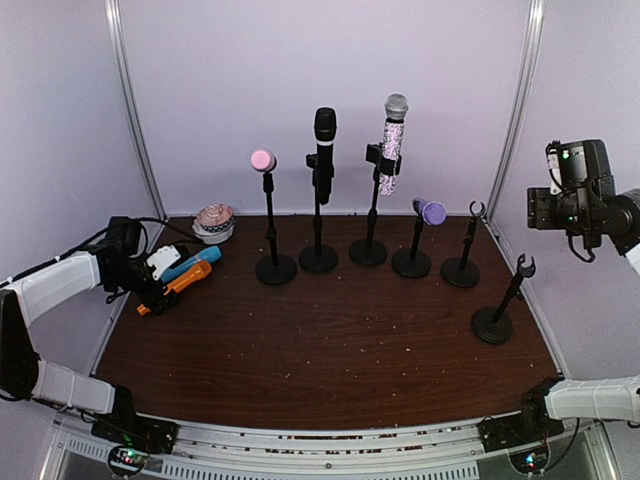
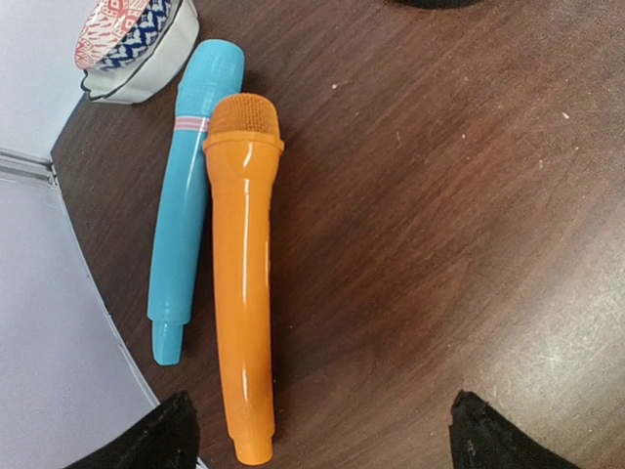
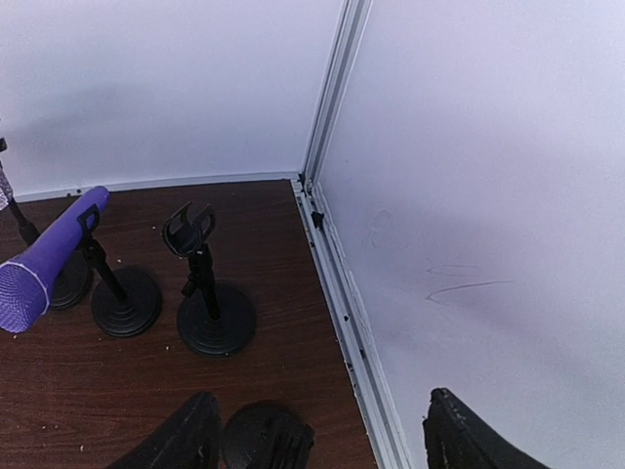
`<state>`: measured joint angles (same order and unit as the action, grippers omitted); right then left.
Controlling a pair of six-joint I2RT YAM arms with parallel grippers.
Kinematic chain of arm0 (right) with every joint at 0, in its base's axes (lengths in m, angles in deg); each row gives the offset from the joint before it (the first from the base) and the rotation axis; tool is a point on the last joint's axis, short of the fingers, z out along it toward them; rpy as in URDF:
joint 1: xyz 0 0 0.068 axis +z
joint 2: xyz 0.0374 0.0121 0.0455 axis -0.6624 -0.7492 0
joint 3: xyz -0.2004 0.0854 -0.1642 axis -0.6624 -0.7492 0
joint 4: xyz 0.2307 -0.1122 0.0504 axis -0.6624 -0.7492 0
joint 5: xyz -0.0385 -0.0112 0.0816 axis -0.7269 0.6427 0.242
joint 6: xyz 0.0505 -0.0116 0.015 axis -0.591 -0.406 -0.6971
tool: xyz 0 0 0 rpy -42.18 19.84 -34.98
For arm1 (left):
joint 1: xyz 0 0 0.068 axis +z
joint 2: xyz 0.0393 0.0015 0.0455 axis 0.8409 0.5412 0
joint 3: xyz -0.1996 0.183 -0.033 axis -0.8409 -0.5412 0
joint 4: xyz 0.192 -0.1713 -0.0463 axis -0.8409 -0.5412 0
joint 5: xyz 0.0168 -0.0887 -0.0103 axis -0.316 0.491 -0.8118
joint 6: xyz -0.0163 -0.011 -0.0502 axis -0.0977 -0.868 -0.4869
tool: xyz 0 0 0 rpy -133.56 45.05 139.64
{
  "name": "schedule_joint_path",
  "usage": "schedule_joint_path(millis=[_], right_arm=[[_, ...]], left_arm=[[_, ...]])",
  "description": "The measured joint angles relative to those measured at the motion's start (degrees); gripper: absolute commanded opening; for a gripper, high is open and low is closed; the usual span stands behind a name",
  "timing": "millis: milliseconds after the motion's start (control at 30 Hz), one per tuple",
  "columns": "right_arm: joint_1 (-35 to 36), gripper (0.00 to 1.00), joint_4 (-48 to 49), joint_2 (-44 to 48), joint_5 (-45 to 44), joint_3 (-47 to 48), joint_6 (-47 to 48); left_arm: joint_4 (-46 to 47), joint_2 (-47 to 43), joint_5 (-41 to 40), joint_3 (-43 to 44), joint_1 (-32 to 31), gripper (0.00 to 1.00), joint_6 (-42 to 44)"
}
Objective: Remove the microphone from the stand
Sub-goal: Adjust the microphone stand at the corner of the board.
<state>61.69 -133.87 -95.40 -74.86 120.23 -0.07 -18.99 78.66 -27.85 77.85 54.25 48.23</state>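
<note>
Several black stands line the back of the table. Four hold microphones: pink, black, glittery silver and purple, the purple one also in the right wrist view. Two stands are empty. An orange microphone and a blue microphone lie flat on the table at the far left. My left gripper is open just above them, the orange handle end between its fingers. My right gripper is open and empty, held high by the right wall.
A patterned bowl sits upright at the back left, also in the left wrist view. The brown table is walled by white panels on three sides. An empty stand is below my right gripper.
</note>
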Motion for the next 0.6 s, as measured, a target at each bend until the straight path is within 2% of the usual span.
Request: schedule_joint_path(millis=[100,233,500,600], right_arm=[[0.00,0.82,0.17,0.90,1.44,-0.55,-1.03],[0.00,0.99,0.22,1.46,2.71,-3.87,-3.54],[-0.07,1.00,0.72,2.99,2.34,-20.65,-9.90],[-0.11,0.99,1.66,2.84,2.16,-24.15,-11.76]], left_arm=[[-0.20,0.00,0.17,0.00,0.00,0.91,-0.09],[-0.63,0.02,0.37,0.24,0.00,0.91,-0.13],[-1.03,0.22,0.81,0.31,0.00,0.91,-0.17],[-1.03,0.22,0.87,0.31,0.00,0.91,-0.20]])
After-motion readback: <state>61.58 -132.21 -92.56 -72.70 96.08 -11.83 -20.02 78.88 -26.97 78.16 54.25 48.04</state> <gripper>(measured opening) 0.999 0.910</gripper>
